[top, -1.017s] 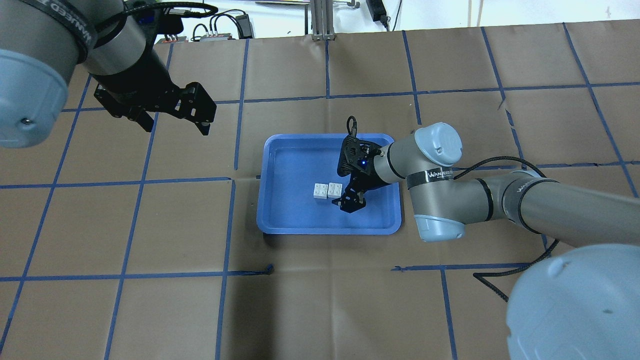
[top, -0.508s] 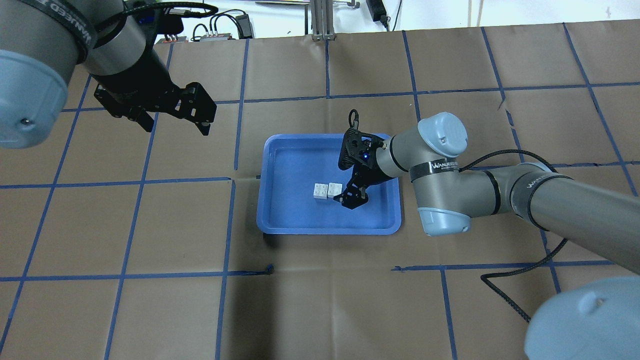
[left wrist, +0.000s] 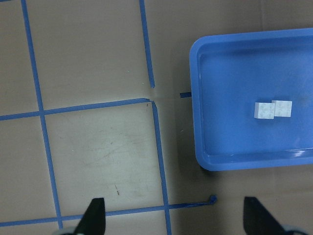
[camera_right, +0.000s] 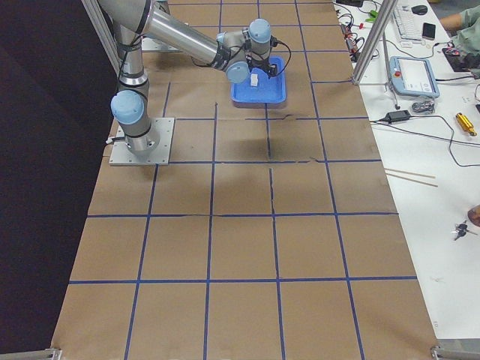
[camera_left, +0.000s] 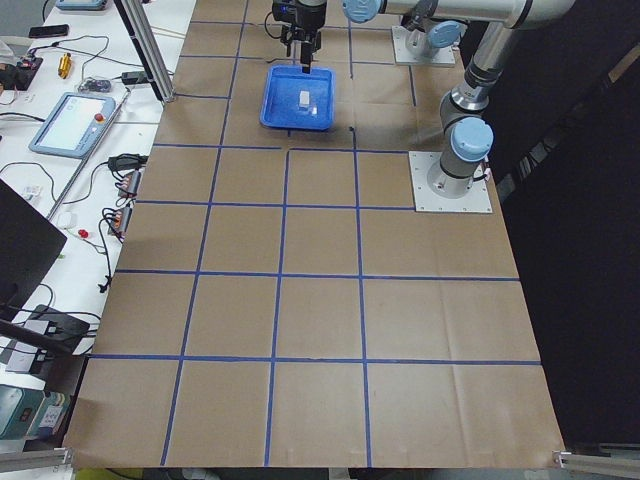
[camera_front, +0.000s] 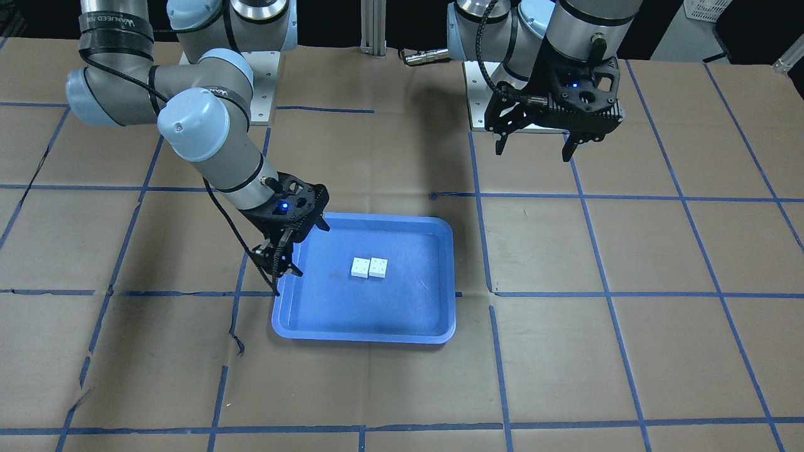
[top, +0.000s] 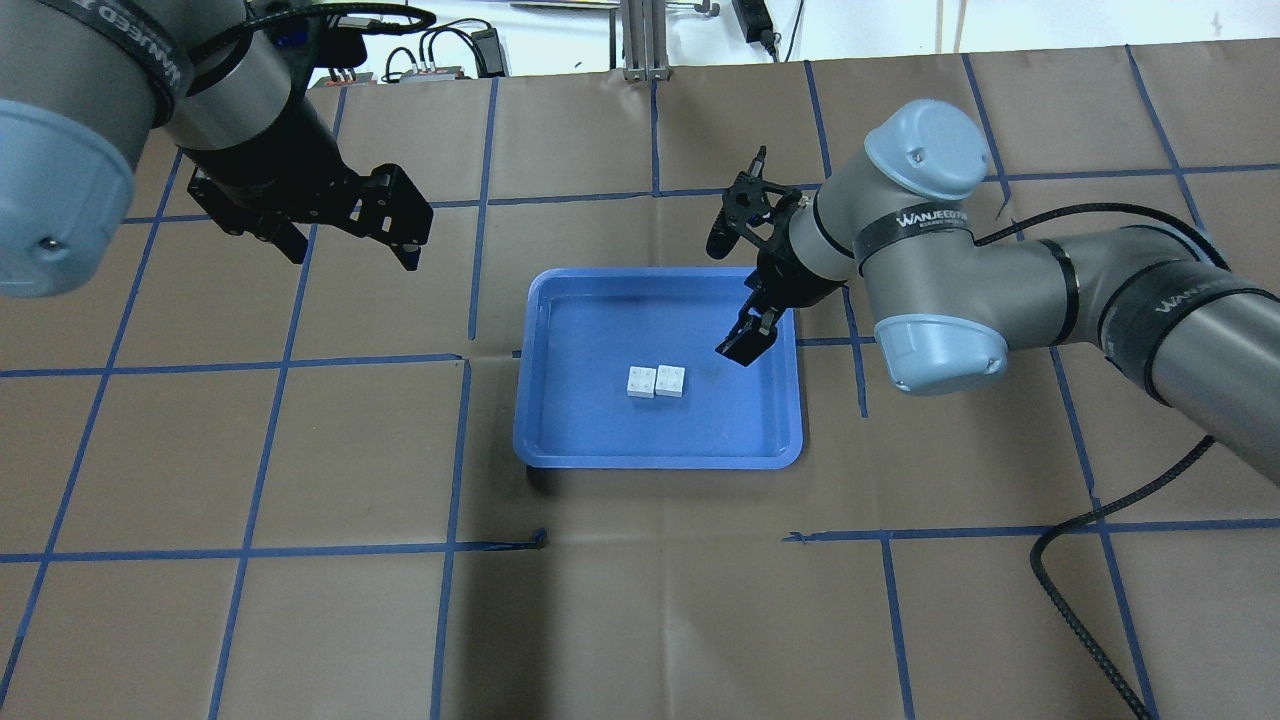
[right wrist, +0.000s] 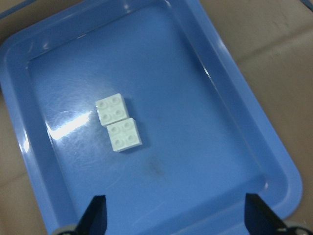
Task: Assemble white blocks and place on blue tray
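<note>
The two white blocks [top: 641,381] [top: 670,380] lie side by side, touching, studs up, in the middle of the blue tray [top: 600,310]. They also show in the front view [camera_front: 369,267] and in the right wrist view [right wrist: 118,122]. My right gripper [top: 742,348] is open and empty. It hangs above the tray's right part, apart from the blocks; in the front view it is over the tray's left rim [camera_front: 276,267]. My left gripper [top: 352,255] is open and empty, high over the table, far left of the tray.
Brown paper with a blue tape grid covers the table. An aluminium post [top: 640,40] and boxes with cables [top: 430,60] stand at the far edge. A black cable [top: 1080,600] trails from the right arm.
My right gripper has drawn back from beside the blocks, up and towards the tray's far right corner. The blocks lie where they were. The left arm has not moved.
</note>
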Robot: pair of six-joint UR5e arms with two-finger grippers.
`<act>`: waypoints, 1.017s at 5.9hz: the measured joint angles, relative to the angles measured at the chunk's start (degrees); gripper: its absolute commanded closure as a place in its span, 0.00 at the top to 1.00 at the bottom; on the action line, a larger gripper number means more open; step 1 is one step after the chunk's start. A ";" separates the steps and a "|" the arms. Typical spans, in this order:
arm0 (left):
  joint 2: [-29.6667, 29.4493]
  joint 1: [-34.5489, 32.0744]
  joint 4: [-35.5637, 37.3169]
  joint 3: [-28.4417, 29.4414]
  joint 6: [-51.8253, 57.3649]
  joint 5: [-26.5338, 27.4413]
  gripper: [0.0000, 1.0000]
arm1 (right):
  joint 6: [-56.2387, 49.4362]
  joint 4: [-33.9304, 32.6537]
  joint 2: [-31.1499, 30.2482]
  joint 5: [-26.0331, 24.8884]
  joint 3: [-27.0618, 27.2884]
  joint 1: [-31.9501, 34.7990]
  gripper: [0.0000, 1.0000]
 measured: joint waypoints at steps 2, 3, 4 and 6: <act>0.07 -0.04 0.02 0.00 0.00 0.16 0.99 | 17.08 5.20 -0.77 -7.07 -5.03 -1.07 1.00; 0.09 -0.02 0.02 0.00 0.00 0.14 0.99 | 23.58 12.52 -0.86 -8.53 -9.40 -2.07 1.00; 0.09 -0.01 -0.01 0.00 0.00 0.09 0.99 | 29.92 22.22 -0.91 -10.13 -14.99 -3.30 1.00; 0.09 0.00 0.00 0.00 0.00 0.07 0.99 | 43.86 38.48 -1.06 -14.67 -25.36 -4.67 1.00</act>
